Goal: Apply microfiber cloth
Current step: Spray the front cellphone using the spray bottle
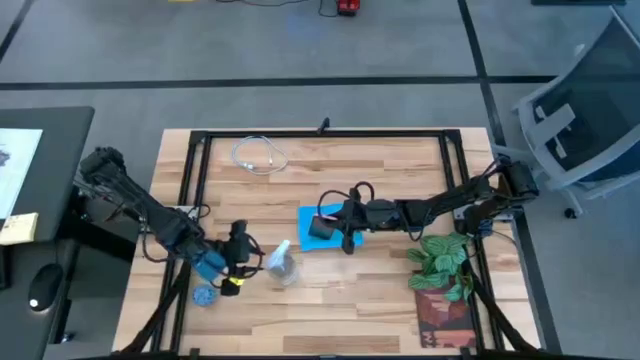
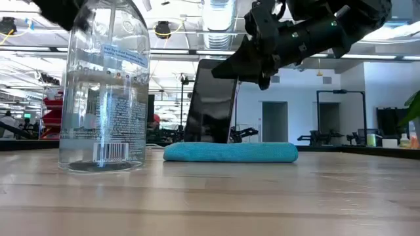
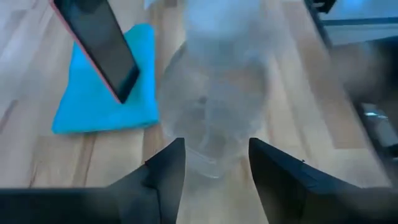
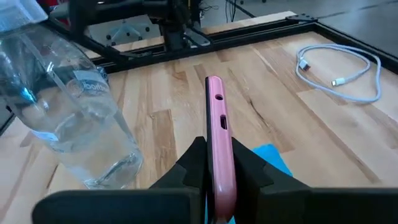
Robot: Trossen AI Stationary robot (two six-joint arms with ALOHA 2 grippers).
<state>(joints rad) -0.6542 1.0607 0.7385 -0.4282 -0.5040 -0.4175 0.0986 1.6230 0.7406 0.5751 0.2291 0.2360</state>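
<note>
We note the right gripper (image 4: 219, 163) clenched on the pink-edged phone (image 2: 211, 99), holding it tilted with its lower edge on the microfiber cloth (image 2: 230, 152) at mid-table, while the left gripper (image 3: 214, 163) sits released just beside the clear bottle (image 2: 105, 85).

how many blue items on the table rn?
3. The microfiber cloth lies mid-table under the phone held by the right gripper. A small blue disc sits near the front-left corner. A blue part sits on the left arm's wrist, not the table.
</note>
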